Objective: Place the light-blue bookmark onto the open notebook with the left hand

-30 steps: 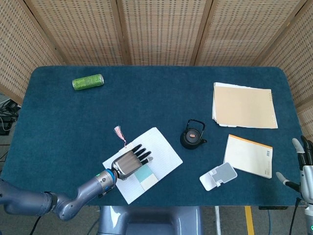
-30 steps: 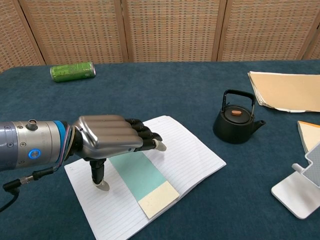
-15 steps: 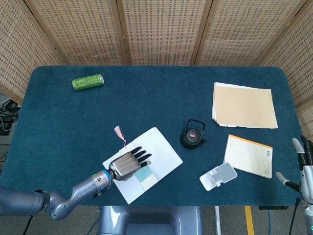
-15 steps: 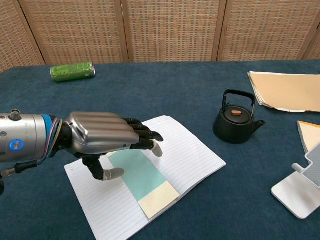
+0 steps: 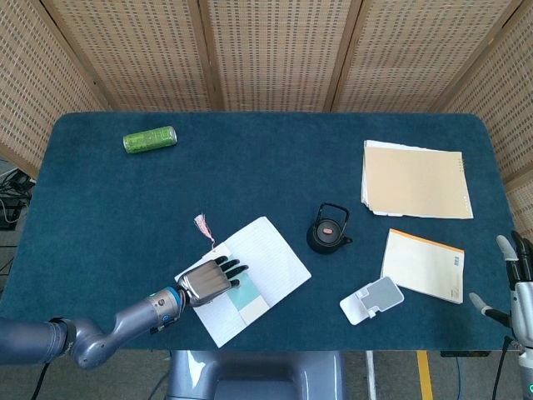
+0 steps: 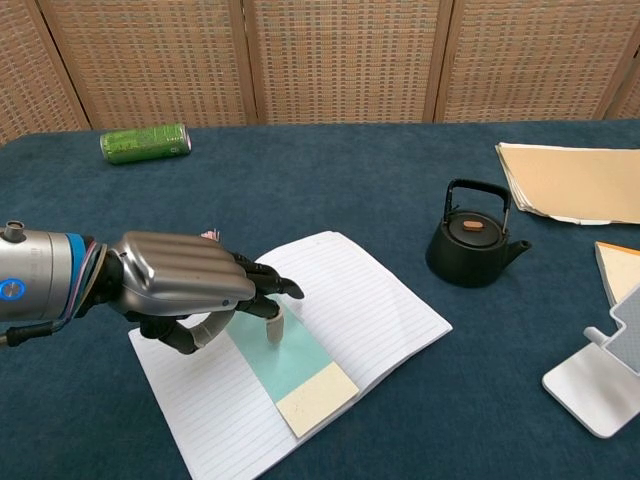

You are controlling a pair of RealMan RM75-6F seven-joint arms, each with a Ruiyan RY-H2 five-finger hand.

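Note:
The light-blue bookmark with a cream end lies flat on the open lined notebook, near its front edge. In the head view the bookmark shows on the notebook as well, with its pink tassel off the page's far corner. My left hand hovers over the notebook's left part, fingers loosely apart, holding nothing; it covers the bookmark's far end. The left hand shows at the notebook's left edge. My right hand hangs at the table's right edge, fingers spread, empty.
A black teapot stands right of the notebook. A green can lies at the far left. A tan folder stack, an orange-edged notepad and a white phone stand occupy the right side.
My left hand has drawn back to the left and toward the front edge, still over the bookmark, which stays lying on the notebook. The right hand has not moved.

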